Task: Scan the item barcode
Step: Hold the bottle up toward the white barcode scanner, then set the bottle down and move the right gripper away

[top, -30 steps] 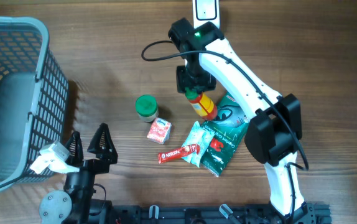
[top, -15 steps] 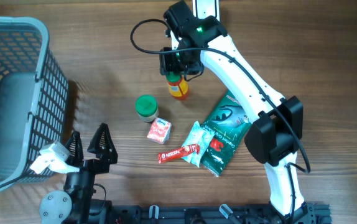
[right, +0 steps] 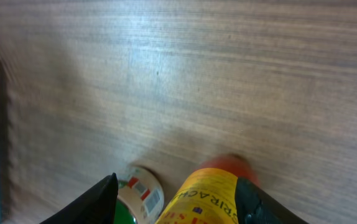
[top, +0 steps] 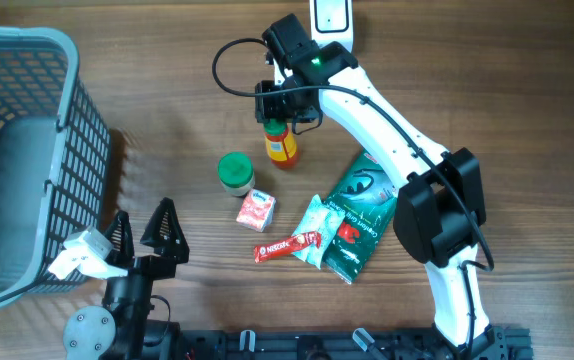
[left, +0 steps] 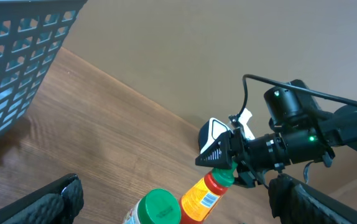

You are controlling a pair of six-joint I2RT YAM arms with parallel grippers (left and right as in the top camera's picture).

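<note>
Basket [top: 22, 40] at 9 o'clock edge. Left gripper [top: 140, 228] at 7 o'clock, jaws spread full, holding nothing. Jar [top: 235, 170] near centre. Sauce bottle [top: 283, 146] at jar's 1 o'clock, cap end clamped in half-closed right gripper [top: 287, 108], apparently standing on table. White device [top: 329, 14] at 12 o'clock, likely scanner. Step judged: setting bottle down. Next: release bottle.
</note>
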